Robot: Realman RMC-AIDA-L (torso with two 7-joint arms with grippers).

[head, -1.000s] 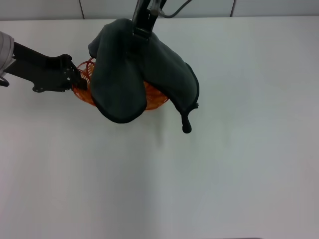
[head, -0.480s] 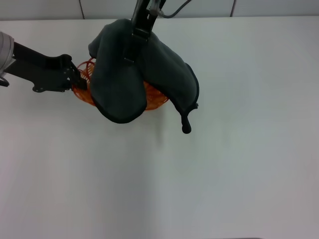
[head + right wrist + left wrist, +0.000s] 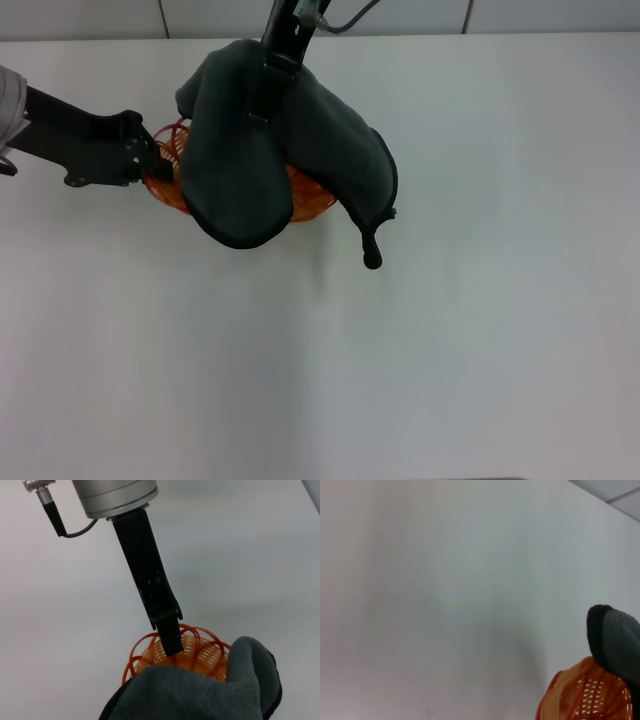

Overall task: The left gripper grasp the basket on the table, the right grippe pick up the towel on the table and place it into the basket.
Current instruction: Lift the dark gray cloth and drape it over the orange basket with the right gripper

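Observation:
The dark grey towel (image 3: 240,170) hangs in two lobes below my right gripper (image 3: 268,75), which is open at its top fold. It drapes over the orange wire basket (image 3: 312,197) and hides most of it; a black tab (image 3: 371,258) dangles off the right lobe. My left gripper (image 3: 152,160) reaches in from the left and is shut on the basket's left rim. In the right wrist view its black finger (image 3: 169,639) sits on the looped rim of the basket (image 3: 200,655), with the towel (image 3: 200,695) just in front. The left wrist view shows a basket edge (image 3: 585,695) and a towel lobe (image 3: 617,640).
The white table (image 3: 480,330) stretches out to the right of the basket and in front of it. A wall line runs along the table's far edge behind the right arm.
The towel and its dangling tab have drifted very slightly to the left. The left gripper and the basket have not moved.

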